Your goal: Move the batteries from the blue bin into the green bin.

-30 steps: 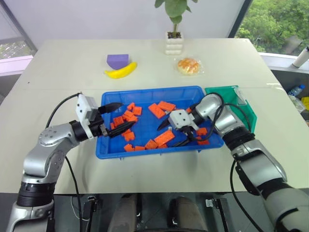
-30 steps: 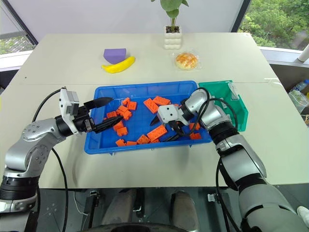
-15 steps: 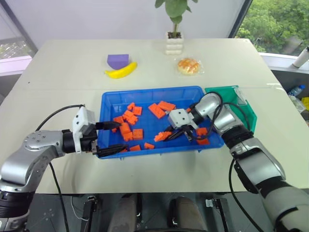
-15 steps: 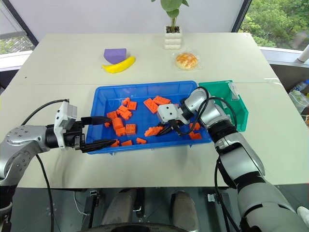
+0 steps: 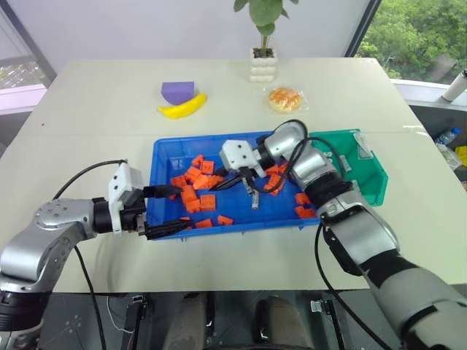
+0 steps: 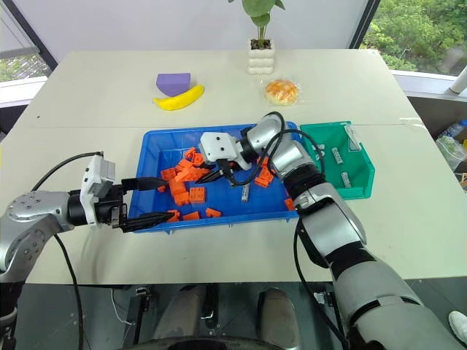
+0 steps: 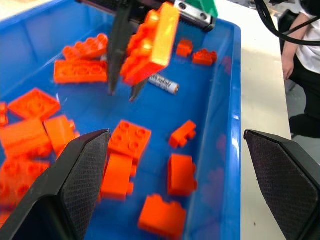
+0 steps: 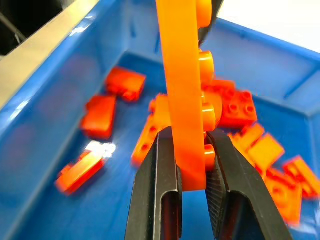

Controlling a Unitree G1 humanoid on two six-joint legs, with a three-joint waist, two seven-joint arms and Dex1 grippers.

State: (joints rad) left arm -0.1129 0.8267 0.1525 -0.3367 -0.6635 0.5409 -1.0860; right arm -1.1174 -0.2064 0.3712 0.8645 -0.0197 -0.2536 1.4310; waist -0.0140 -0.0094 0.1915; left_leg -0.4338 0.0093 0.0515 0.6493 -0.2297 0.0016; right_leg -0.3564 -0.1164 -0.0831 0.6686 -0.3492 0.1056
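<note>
R gripper (image 8: 192, 165) moved left w/ fingers pinching an orange brick (image 8: 185, 90); L gripper (image 5: 164, 211) wide open; next grab battery (image 5: 255, 200) in blue bin (image 5: 226, 222).

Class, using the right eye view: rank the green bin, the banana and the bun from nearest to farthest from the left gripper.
1. Banana, beyond the blue bin, nearest the left gripper.
2. Bun, far side, further right.
3. Green bin, at the blue bin's right end.

The last two are fairly close.
</note>
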